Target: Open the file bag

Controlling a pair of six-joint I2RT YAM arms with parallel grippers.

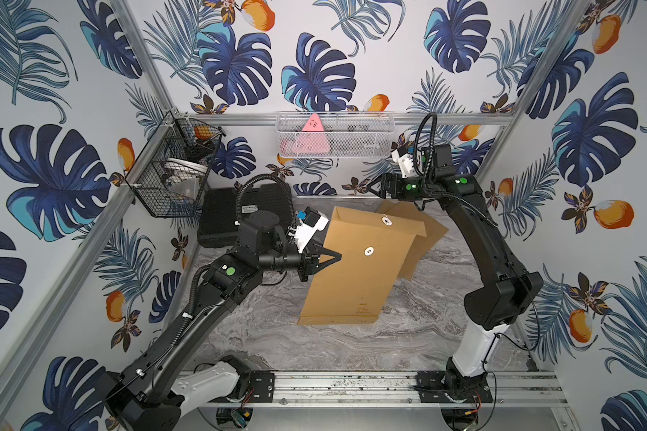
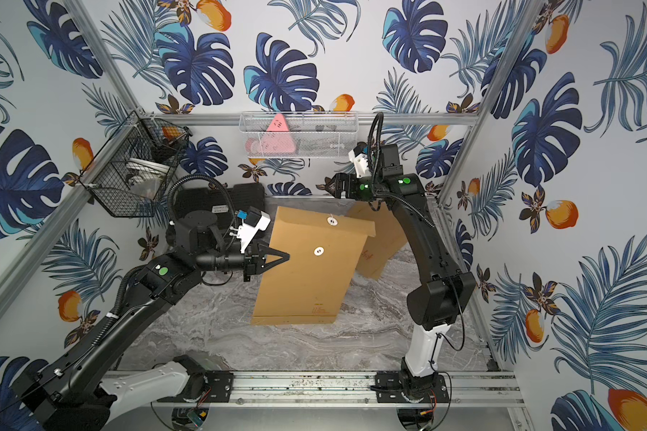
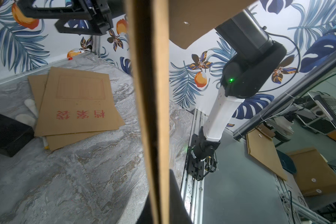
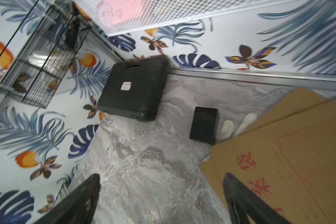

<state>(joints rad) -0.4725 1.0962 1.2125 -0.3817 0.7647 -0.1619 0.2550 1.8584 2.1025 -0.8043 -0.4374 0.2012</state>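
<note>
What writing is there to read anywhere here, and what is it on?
"档案袋", in red, on the flat file bag.
Its form grid: too faint to read.
On the black case, the white label: blurred.
On the held file bag, the red print: too small.
On the pink triangle, marks: too small.

Gray marble-look table. A black case sits in the far left corner. Two brown envelopes are stacked far right, with a small black box just beside them. Two white rounded bits poke out from under the stack, can't tell what they are.
</note>
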